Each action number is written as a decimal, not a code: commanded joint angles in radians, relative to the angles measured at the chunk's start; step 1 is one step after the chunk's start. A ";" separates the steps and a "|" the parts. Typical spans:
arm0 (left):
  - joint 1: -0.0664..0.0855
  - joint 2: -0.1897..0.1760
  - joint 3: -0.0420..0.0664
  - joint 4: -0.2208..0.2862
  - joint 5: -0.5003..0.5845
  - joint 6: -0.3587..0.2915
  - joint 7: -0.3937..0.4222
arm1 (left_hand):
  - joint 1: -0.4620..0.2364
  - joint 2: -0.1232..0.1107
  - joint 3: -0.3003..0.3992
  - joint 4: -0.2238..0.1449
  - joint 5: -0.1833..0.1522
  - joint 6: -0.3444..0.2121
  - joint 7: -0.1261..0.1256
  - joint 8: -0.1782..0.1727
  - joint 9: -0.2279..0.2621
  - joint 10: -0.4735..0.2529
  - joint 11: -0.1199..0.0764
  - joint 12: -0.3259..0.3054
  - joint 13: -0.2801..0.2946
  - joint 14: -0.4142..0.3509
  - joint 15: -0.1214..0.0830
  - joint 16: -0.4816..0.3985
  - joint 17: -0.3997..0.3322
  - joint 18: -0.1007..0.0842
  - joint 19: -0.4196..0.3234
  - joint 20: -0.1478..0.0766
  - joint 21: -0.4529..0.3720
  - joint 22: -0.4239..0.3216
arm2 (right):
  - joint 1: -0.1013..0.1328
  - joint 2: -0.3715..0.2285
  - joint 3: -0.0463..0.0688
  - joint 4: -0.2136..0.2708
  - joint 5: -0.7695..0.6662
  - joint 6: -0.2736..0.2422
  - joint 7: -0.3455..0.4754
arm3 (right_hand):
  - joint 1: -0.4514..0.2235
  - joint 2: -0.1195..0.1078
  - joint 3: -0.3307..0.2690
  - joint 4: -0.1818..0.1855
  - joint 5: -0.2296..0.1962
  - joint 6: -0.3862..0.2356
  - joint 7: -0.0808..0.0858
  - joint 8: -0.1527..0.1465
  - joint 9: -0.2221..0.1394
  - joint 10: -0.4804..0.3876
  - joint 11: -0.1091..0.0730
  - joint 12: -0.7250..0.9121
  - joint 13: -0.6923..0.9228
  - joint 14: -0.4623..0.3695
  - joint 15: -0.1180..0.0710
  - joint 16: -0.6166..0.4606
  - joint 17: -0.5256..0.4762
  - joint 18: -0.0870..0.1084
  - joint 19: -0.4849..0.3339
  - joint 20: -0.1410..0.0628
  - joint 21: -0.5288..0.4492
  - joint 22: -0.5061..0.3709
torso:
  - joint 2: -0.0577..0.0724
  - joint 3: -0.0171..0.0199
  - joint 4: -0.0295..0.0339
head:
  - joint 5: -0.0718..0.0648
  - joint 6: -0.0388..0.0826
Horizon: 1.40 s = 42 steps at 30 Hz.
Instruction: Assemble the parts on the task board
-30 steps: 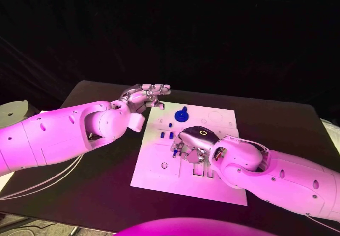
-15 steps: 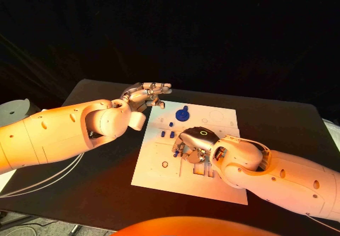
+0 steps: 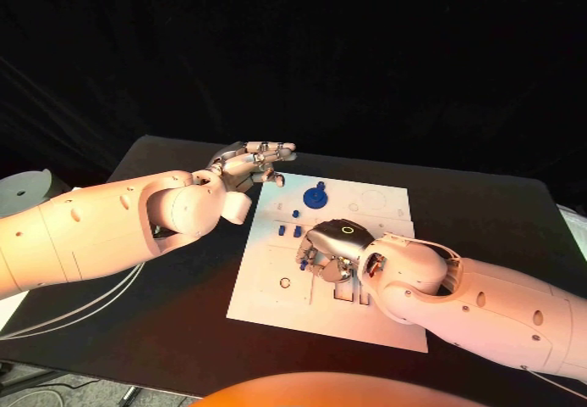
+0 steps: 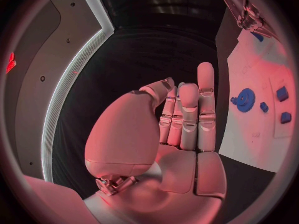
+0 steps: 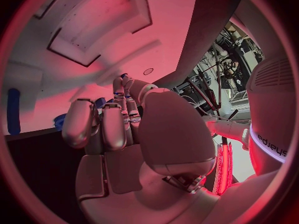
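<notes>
**Right hand down on the board, left hand idle at its corner**

I saw the task board lying flat in the middle of the black table, a white plate with cut-out slots and outlined recesses. My right hand was down over the board's middle, palm toward the plate, its fingers curled close together and reaching onto the surface. In the head view a small blue part showed right at the fingertips on the hand's left side, but I could not tell whether the hand was pinching it or only touching it, so I cannot say if that hand held anything.

My left hand hovered just off the board's far left corner, above the table. From the left wrist camera its fingers stood upright, side by side, with the thumb folded across toward them; nothing was in it, and the fingers were drawn together rather than spread.

On the far part of the board a blue gear lay flat, with a short blue stem at its far edge. Nearer, between the gear and my right hand, a few small blue pegs sat in a loose cluster on the plate. The left wrist camera showed the same gear and small blue pieces beside it on the white surface.
</notes>
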 commanded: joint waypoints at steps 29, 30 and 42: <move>0.000 0.002 0.001 0.000 0.002 0.016 -0.001 | -0.007 0.002 -0.004 -0.005 0.005 -0.002 0.003 0.005 -0.001 0.000 0.003 0.008 0.000 -0.009 -0.002 -0.005 -0.003 0.018 -0.008 0.000 -0.005 -0.002 | -0.001 -0.047 -0.009 0.047 -0.031 -0.083 -0.057 | -0.078 -0.042 -0.076 0.021 0.001 -0.177 0.044 -0.012 -0.024 -0.209 0.048 0.018 -0.050 0.033 0.043 -0.029 -0.059 0.009 -0.029 0.038 -0.039 -0.068 | 0.000 0.0018 0.0000 | -0.004 0.004; 0.000 0.001 0.000 0.000 0.002 0.016 -0.001 | -0.007 0.002 -0.004 -0.005 0.005 -0.002 0.003 0.005 -0.001 0.000 0.003 0.008 0.000 -0.009 -0.002 -0.005 -0.003 0.018 -0.008 0.000 -0.005 -0.002 | 0.000 -0.062 -0.006 0.058 -0.024 -0.096 -0.052 | -0.078 -0.042 -0.078 0.022 0.000 -0.173 0.044 -0.011 -0.023 -0.204 0.047 0.022 -0.050 0.033 0.042 -0.030 -0.061 0.009 -0.029 0.037 -0.040 -0.069 | -0.001 0.0018 -0.0004 | -0.005 0.004; 0.000 -0.005 0.000 0.001 0.002 0.014 -0.001 | -0.008 0.002 -0.005 -0.006 0.005 -0.003 0.004 0.005 -0.001 -0.001 0.003 0.008 0.000 -0.009 -0.002 -0.005 -0.005 0.018 -0.008 0.000 -0.005 -0.002 | 0.049 -0.247 0.022 0.151 0.014 -0.058 -0.097 | -0.088 -0.075 -0.123 0.032 -0.002 -0.163 0.016 -0.015 -0.025 -0.214 0.030 0.022 -0.055 0.031 0.023 -0.037 -0.075 0.011 -0.029 0.028 -0.045 -0.075 | -0.001 0.0010 -0.0087 | -0.024 0.019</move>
